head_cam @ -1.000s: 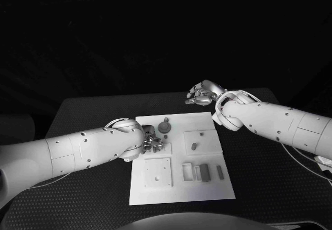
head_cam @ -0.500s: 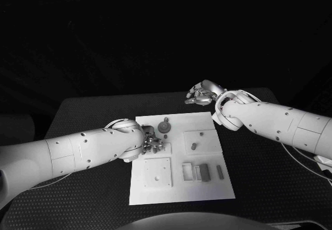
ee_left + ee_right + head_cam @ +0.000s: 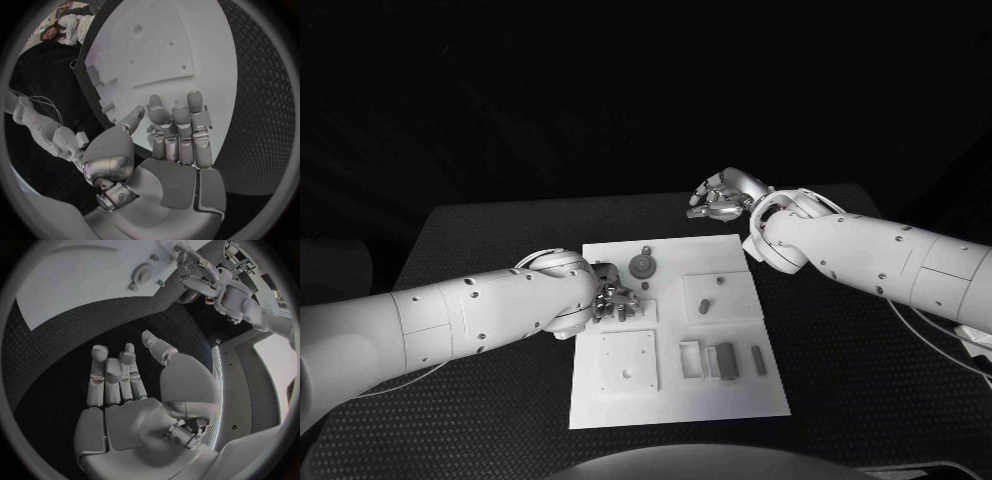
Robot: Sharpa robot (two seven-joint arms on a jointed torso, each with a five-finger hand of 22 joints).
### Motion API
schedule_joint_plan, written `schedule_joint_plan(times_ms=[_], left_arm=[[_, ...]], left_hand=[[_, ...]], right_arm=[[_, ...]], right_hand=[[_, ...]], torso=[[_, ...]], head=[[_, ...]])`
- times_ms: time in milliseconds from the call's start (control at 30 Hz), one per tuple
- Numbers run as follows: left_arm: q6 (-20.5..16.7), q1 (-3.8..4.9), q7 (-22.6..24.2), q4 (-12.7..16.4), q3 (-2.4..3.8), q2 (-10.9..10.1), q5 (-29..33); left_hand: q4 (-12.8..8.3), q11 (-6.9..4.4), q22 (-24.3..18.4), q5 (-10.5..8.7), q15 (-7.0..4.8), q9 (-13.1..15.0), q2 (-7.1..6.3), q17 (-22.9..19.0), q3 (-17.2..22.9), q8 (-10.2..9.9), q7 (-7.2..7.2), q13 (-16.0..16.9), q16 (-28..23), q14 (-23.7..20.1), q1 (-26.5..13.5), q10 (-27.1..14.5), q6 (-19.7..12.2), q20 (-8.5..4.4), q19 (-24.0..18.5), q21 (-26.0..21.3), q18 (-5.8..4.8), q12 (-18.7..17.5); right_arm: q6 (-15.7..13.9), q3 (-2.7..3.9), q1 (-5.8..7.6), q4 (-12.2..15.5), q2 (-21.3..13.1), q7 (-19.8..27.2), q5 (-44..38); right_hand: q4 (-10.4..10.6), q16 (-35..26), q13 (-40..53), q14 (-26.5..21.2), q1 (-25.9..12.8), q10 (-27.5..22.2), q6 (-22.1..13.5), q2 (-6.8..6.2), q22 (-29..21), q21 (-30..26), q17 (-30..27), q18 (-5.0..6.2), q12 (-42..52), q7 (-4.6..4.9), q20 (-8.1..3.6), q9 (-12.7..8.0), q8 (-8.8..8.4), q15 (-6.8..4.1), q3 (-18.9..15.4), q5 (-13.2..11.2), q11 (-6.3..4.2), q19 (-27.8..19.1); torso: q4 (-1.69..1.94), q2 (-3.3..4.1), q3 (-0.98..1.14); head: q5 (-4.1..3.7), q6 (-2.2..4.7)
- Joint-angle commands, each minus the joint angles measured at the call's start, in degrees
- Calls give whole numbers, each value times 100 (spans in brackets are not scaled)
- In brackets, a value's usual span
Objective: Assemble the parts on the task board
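Task board (image 3: 678, 380) sits mid-worktop (image 3: 488, 230), white plate with small grey parts (image 3: 721, 358) in its recesses and a round part (image 3: 643, 265) near the far edge. Left hand (image 3: 615, 301) is over the board's left edge, fingers (image 3: 180, 131) curled and close together, holding nothing per the left wrist view. Left forearm covers the worktop beside that edge. Right hand (image 3: 723, 194) is off the board past its far right corner, above the bare worktop, fingers (image 3: 112, 377) extended, loosely together, empty. Right forearm lies to the right of the board's far right corner.
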Motion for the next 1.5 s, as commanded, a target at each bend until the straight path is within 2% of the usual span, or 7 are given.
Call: schedule_joint_plan(times_ms=[33,533,667,833,1033,1167,1500], left_arm=[[-18,0,61,14,2,-20,63],[121,54,92,139,43,-290,510],[114,136,98,145,351,-445,813],[-30,373,165,136,482,-591,795],[-112,578,212,-342,486,-563,782],[-84,603,251,-712,487,-461,626],[124,604,343,-1527,483,13,89]], left_hand=[[79,-8,112,-63,-2,-5,-161,-13,-35,9,-18,-8,41,-52,-58,-46,-27,-28,7,-46,-44,25],[57,16,110,-66,-16,7,-300,-35,-208,-25,16,-24,38,-157,-152,-157,-158,-26,-61,-108,-42,-11],[11,83,107,-66,-18,-35,-291,-49,-219,-159,103,-39,14,-320,-114,-337,-394,-10,-172,-181,-78,-59],[-247,228,76,-36,39,-24,-156,-146,-241,-300,254,-111,-136,-657,123,-741,-762,52,-448,-367,-177,-225],[-408,379,27,190,117,-11,-75,-274,-181,-481,417,-206,-277,-865,362,-1021,-1200,103,-632,-545,-255,-390],[-422,552,-5,246,177,-97,-116,-348,-204,-741,605,-267,-332,-909,392,-1053,-1697,137,-671,-639,-277,-459],[-199,637,-23,115,180,-156,-215,-410,-208,-858,696,-295,-321,-894,270,-1046,-1942,146,-627,-721,-259,-456]], right_arm=[[66,3,-3,10,-7,47,-50],[61,3,-21,11,-42,52,-50],[58,3,-30,1,-54,52,-50],[47,3,-30,-33,-67,67,-39],[48,3,-32,-102,-65,75,-17],[50,3,-35,-130,-71,74,-11],[59,3,-36,-140,-42,77,-10]], right_hand=[[-38,-23,-6,-33,-2,-39,27,46,88,-39,-9,81,-14,64,-2,5,-40,-5,-4,23,18,-29],[-42,-24,-8,-35,-4,-39,26,47,88,-40,-9,81,-14,65,-1,6,-42,-5,-3,23,18,-30],[-43,-24,-9,-35,-5,-39,24,46,88,-40,-9,81,-13,65,-1,6,-43,-5,-3,23,18,-30],[-64,-21,-16,-34,-7,-37,-116,48,89,-43,-11,81,-7,103,-2,-28,-129,20,3,23,50,-25],[-90,-15,-19,-30,3,-34,-218,62,90,-42,-11,81,2,139,-2,-50,-188,53,8,23,85,-20],[-97,-13,-20,-29,2,-34,-241,63,91,-41,-11,81,5,150,-2,-54,-201,63,7,23,94,-17],[-104,-11,-22,-28,6,-33,-261,69,92,-41,-11,81,9,159,-2,-58,-213,73,10,23,104,-15]], torso=[[3,0,-2],[6,-2,-7],[1,-1,-14],[8,-6,-1],[0,-6,-10],[-1,6,-8],[2,15,-9]], head=[[-9,4],[-16,47],[46,160],[98,250],[127,321],[124,364],[172,423]])
